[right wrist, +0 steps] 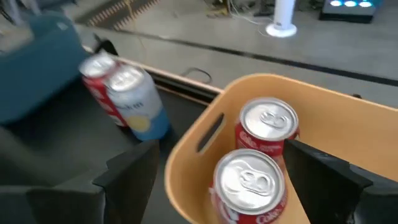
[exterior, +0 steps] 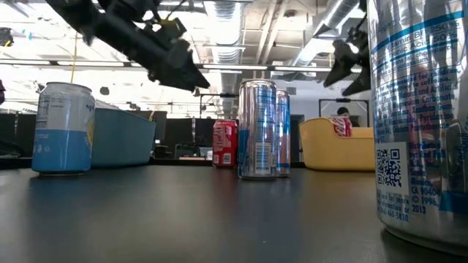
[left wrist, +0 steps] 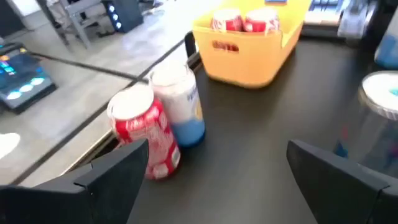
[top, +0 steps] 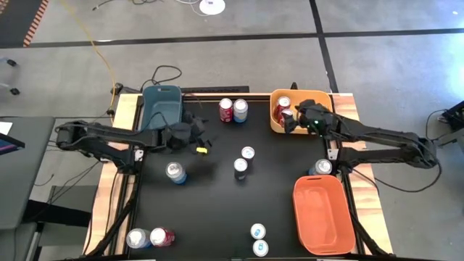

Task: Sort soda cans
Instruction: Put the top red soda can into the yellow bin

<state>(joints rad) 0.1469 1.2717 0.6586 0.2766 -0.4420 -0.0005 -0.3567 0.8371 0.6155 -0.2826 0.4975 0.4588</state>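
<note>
Cans first: two red cans (right wrist: 261,155) stand upright inside the yellow bin (right wrist: 193,155), right under the right gripper (right wrist: 217,180), whose fingers (right wrist: 127,171) are spread wide and hold nothing; the nearer can top sits between the two fingers, no contact visible. Just outside that bin, a red can (top: 225,110) and a blue can (top: 240,110) stand touching side by side at the table's far edge, ahead of the left gripper (left wrist: 214,174). Left gripper fingers (left wrist: 121,171) also wide apart, empty, hovering above the black table (top: 210,203) beside the teal bin (top: 161,105). Ahead of its fingers the red/blue pair, then the yellow bin farther on. Two silver-grey cans (top: 243,161) stand mid-table between the arms, a blue can (top: 175,172) near the left arm. More cans: one by the right arm's base (top: 320,168), a pair at the near left corner (top: 150,238), a pair at the near edge (top: 258,240). Orange bin (top: 322,214) on the near right, nothing visible in it.
</note>
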